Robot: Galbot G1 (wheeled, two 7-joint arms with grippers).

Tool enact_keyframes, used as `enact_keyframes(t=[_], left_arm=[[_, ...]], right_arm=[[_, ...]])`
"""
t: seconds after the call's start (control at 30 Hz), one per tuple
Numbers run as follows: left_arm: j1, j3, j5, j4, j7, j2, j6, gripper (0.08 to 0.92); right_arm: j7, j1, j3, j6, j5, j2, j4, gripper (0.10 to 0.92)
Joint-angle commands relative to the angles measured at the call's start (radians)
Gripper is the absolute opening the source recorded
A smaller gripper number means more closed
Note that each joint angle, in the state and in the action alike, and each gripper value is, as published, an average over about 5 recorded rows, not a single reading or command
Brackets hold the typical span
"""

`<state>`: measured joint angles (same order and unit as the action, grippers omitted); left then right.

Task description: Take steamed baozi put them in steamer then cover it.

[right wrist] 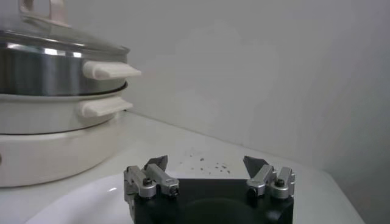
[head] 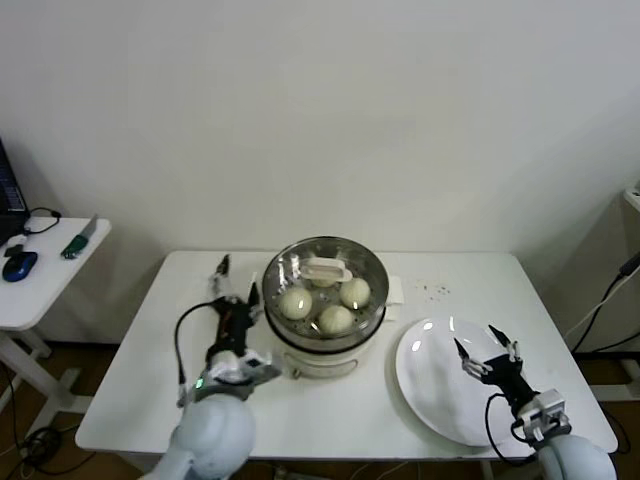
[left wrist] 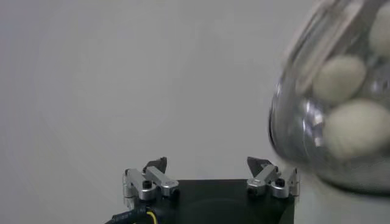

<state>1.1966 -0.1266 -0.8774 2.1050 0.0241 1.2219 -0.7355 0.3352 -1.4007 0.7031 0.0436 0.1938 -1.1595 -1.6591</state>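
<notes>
On the far left stands a side table (head: 45, 285) carrying a blue mouse (head: 19, 265) and a green-handled tool (head: 78, 238), well apart from the work. Above the main table (head: 130, 385), the left gripper (head: 236, 278) is moving just beside the steamer's left flank, fingers spread and grasping nothing. At centre sits the steamer (head: 322, 345), and the cover (head: 325, 268) is seated on its rim, cream handle uppermost. Through the glass the steamed baozi (head: 337, 319) are inside on the tray; three are plainly countable from the head view, and a fourth may lie under the handle, though I cannot confirm it. Judged from this, loading and covering both appear complete, and only withdrawal of the arms looks to be left. Some dark crumbs (head: 432, 291) lie behind and to the right. Further right, the white plate (head: 430, 385) carries no buns, and the right gripper (head: 485, 353) hovers over it, released and empty, well apart from the steamer.
</notes>
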Motion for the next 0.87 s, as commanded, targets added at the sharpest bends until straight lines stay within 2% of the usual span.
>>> enact_keyframes(t=[0.03,0.17,0.33,0.53,0.87], left_arm=[[0.370,-0.490,0.924,-0.022,0.188,0.062,0.763,0.823],[0.382,-0.538,1.030,-0.137,0.149,0.114,0.885,0.823],[0.378,-0.529,1.061,-0.244,0.139,0.121,0.972,0.823],[0.366,-0.506,1.044,-0.313,0.136,0.115,0.992,0.823],[0.374,-0.484,1.012,-0.309,0.143,0.117,0.984,0.823]], right_arm=[[0.008,-0.014,0.006,0.021,0.010,0.000,-0.008,0.823],[0.009,-0.016,0.010,0.035,0.016,-0.003,-0.008,0.823],[0.009,-0.026,0.016,0.050,0.028,-0.003,-0.002,0.823],[0.014,-0.040,0.018,0.067,0.043,-0.009,0.007,0.823],[0.018,-0.024,0.019,0.097,0.091,-0.011,0.024,0.823]])
